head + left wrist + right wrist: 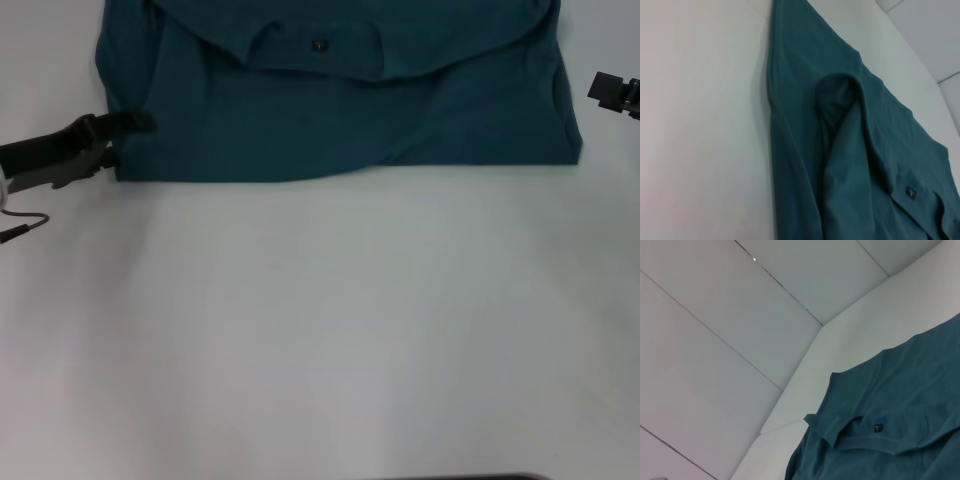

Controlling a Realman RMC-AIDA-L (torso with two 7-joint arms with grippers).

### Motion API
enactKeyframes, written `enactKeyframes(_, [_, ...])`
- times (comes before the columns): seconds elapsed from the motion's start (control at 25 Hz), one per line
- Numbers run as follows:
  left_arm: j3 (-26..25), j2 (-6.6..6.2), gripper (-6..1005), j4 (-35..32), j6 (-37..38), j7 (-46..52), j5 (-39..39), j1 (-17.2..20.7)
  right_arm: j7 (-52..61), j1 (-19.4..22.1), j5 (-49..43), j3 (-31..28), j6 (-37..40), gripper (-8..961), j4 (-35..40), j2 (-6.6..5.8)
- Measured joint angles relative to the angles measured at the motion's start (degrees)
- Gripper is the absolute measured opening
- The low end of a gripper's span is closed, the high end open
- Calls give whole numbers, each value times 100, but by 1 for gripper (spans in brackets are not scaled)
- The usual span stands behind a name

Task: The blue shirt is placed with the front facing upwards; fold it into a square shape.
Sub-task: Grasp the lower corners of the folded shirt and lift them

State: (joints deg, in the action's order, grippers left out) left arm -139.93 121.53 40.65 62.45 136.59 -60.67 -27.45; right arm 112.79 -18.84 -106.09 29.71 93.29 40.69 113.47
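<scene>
Blue shirt (340, 110): folded, on white worktop (320, 320). Left claw (128, 125): open at shirt's near corner. Right claw (612, 90): beside shirt's opposite edge, apart from cloth; finger state cannot be told.

blue shirt (340, 110) top cut off by frame, right tool (612, 92) partly out of view

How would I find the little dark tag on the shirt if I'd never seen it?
Look at the white table, then the big blue shirt lying folded at its far side. Near the shirt's top middle, on the curved neck flap, sits a tiny dark tag, the only dark square on plain teal cloth.
</scene>
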Motion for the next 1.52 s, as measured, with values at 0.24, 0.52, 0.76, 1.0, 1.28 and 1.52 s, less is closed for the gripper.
enactKeyframes(0.24, [329, 26, 885, -30, -143, -11, 3, -63, -2, 7, 9, 0, 8, 764, 0, 0])
enactKeyframes(0.52, [484, 16, 885, -103, -192, 122, 29, -206, -11, 6, 12, -3, 17, 764, 0, 0])
enactKeyframes(0.76, [611, -70, 831, -75, -83, 409, 221, -262, -11, 20, 27, -105, 91, 764, 0, 0])
enactKeyframes(1.0, [573, -73, 622, -52, -22, 423, 190, -227, -11, 30, 5, -151, 92, 763, 0, 0])
enactKeyframes(1.28, [562, -104, 325, -41, 54, 438, 180, -241, -11, 31, -7, -125, 93, 763, -6, -13])
enactKeyframes(1.52, [556, -159, 95, -40, 157, 514, 177, -263, -9, 28, -112, -109, 51, 763, 5, -69])
